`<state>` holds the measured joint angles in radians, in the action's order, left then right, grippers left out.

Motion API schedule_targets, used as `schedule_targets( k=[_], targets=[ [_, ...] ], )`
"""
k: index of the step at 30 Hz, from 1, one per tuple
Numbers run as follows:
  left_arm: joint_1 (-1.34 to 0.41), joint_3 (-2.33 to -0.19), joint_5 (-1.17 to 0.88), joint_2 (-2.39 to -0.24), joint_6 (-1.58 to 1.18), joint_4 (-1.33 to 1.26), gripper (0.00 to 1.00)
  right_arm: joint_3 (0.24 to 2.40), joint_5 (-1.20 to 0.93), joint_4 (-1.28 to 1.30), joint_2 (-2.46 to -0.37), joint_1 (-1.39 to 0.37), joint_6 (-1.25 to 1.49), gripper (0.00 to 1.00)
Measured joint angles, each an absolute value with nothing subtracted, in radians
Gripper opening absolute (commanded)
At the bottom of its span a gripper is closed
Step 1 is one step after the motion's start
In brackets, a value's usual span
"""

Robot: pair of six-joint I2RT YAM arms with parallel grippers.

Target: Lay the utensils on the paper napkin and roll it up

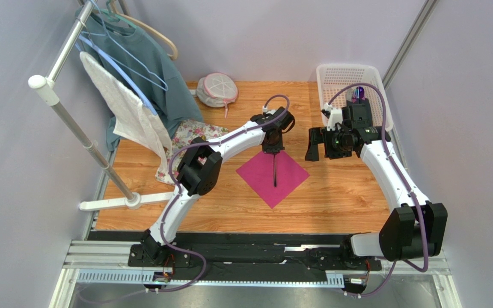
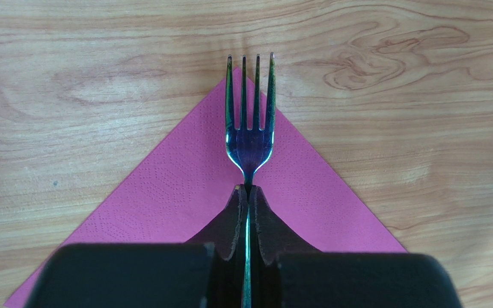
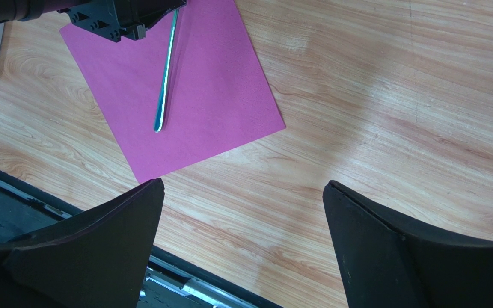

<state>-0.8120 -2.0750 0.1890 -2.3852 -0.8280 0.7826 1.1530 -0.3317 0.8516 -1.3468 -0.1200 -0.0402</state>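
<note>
Item 1. Counter (image 1: 345, 192): wood-grain top, bare along its near strip in front of the arm bases.

Item 2. Paper napkin (image 1: 289, 172): magenta square, lay flat and unrolled near the middle of the counter, turned so that one corner pointed at the bases and one away. No fold or curl was seen at any edge.

Item 3. Fork (image 2: 250, 128): shiny metal. Its handle ran along the napkin's near-to-far diagonal, and its tines reached past the far corner over bare wood. Whether the handle rested on the paper or hung just above it could not be told.

Item 4. Left tool (image 2: 246, 192): pressed together on the fork's neck just behind the tines, above the napkin's far half. Release was not yet made.

Item 5. Right tool (image 3: 244, 186): fingers spread wide, carrying nothing, over bare counter just right of the napkin.

Item 6. Spoon: not found in any view.

Item 7. Basket (image 1: 332, 74): white, at the far right corner, with a dark purple-tipped object (image 1: 358, 93) inside it.

Progress, as judged: early. The first utensil was at its place but not let go. The spoon remained to be fetched and laid, and the rolling was not begun.
</note>
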Motion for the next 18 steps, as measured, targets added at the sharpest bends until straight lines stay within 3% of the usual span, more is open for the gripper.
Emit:
schedule_targets(
  k=[8, 12, 18],
  targets=[
    [-0.812, -2.088, 0.189, -2.413, -0.827, 0.780, 0.12, 1.153, -0.334, 0.852, -1.347, -0.119, -0.041, 1.00],
    [-0.812, -2.090, 0.189, -2.418, -0.825, 0.777, 0.26, 1.153, -0.335, 0.852, -1.347, -0.119, -0.040, 1.00],
    [-0.812, -2.098, 0.185, -2.420, -0.821, 0.774, 0.37, 1.153, -0.336, 0.852, -1.347, -0.119, -0.040, 1.00]
  ],
)
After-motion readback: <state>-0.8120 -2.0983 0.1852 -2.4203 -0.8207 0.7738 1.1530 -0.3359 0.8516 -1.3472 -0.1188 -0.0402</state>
